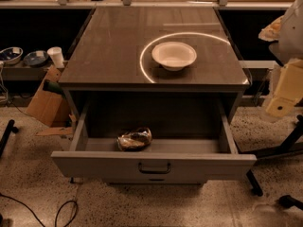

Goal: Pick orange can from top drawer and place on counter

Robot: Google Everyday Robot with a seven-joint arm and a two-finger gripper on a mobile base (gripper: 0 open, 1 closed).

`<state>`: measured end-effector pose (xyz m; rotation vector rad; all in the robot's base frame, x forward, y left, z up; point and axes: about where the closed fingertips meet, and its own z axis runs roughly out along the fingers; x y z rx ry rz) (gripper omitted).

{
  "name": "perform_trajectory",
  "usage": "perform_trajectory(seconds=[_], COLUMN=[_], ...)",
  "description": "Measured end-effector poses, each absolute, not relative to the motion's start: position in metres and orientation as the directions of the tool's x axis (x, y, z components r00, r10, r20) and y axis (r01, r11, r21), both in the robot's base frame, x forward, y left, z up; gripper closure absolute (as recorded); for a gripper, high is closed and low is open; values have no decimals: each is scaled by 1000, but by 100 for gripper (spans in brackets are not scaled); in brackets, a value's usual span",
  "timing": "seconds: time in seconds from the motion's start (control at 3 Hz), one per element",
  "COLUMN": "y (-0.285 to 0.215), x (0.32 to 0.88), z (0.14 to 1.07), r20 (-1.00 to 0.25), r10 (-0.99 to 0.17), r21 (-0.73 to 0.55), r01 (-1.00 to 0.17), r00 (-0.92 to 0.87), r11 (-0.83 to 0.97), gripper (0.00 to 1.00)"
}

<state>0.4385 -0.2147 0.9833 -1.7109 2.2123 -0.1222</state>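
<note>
The orange can (pixel 135 138) lies on its side on the floor of the open top drawer (pixel 154 163), near the front and left of centre. The drawer is pulled out, and its dark handle (pixel 154 167) is at the middle of the front panel. The counter (pixel 113 46) above it is dark and glossy with a bright ring reflection. My gripper (pixel 280 105) hangs at the right edge of the view, to the right of the cabinet and well apart from the can, holding nothing that I can see.
A white bowl (pixel 173 55) stands on the counter inside the ring reflection. A cardboard box (pixel 47 103) and a white cup (pixel 56 56) are at the left. Cables (pixel 66 212) lie on the speckled floor. A dark stand leg (pixel 253 183) is at the cabinet's right.
</note>
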Motion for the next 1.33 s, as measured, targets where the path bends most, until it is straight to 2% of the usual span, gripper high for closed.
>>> perform_trajectory(seconds=[0.67, 1.33], y=[-205, -141], x=[440, 448], z=[984, 970], r20=[-201, -100], r10=[-961, -994], r21=[-304, -378], r01=[-921, -926], r00=[-187, 38], r11=[243, 3], gripper=[0, 0])
